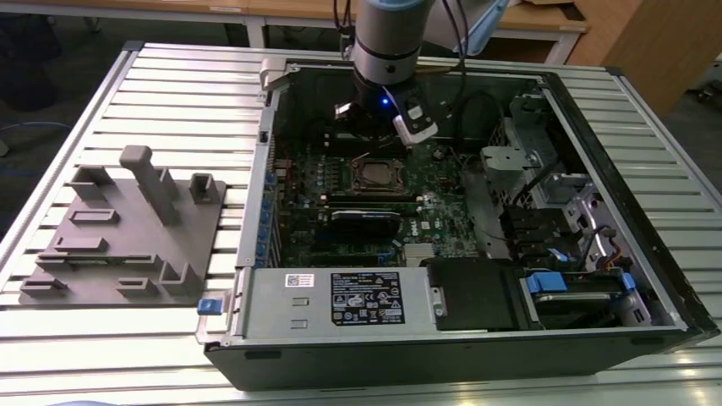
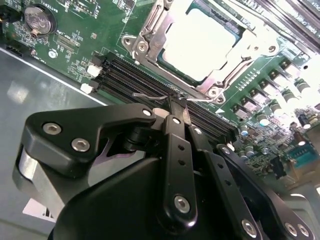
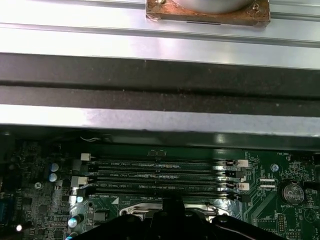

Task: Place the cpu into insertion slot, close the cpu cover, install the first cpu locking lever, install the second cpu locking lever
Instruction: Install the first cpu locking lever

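The cpu point(image 2: 200, 42) lies in the slot point(image 2: 216, 91), cover point(image 2: 152, 27) down. The gripper point(image 2: 177, 107) has its jaws closed, tips at a wire lever point(image 2: 150, 95). A lever step seems in hand, calling for a firm press under its catch.

Exterior view: the insertion slot point(image 1: 378, 175) near the jaws is too small to judge its levers. Second wrist view: glare washes out the cpu point(image 2: 200, 42) beyond the jaws, so its surface detail is unreadable. The picture's edge cuts the cpu cover point(image 2: 145, 32) on its far side. A thin locking lever point(image 2: 150, 95) crosses at the jaws; its middle lies hidden behind the gripper point(image 2: 178, 106), contact undetermined. First wrist view: the gripper's dark body masks most of the slot ahead of the jaws.
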{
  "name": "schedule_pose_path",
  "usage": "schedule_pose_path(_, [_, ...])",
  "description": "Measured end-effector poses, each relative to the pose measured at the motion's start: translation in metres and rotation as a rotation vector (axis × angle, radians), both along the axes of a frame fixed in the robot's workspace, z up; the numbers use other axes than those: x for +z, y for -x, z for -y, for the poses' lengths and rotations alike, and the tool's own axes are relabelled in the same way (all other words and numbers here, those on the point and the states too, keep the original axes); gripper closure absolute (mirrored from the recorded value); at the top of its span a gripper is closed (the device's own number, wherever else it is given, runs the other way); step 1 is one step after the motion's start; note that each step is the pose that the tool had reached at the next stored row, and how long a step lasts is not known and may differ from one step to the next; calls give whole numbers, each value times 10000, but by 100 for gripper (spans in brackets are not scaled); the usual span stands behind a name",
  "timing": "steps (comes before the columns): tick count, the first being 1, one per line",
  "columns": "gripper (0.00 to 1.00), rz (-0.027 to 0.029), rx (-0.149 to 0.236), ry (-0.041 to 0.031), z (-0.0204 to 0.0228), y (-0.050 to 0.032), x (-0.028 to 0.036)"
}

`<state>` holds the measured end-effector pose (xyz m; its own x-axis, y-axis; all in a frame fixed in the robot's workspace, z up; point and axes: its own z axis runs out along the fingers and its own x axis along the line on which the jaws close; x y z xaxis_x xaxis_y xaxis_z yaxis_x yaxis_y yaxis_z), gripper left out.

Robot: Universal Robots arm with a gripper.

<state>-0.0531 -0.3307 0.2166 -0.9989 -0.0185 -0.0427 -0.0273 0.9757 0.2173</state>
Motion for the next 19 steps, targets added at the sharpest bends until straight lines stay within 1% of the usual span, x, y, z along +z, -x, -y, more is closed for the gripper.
schedule_pose_path(1, [90, 14, 0, 0, -1, -1, -2])
schedule_pose_path(4, [90, 18, -15, -2, -5, -9, -12])
schedule_pose_path(6, [90, 18, -128, -3, -7, -23, -24])
schedule_pose_path(11, [90, 16, -547, 2, -12, -41, -45])
schedule_pose_path(16, [90, 18, -609, -1, -19, -42, -48])
schedule_pose_path(19, [90, 17, -772, 2, -36, -42, -55])
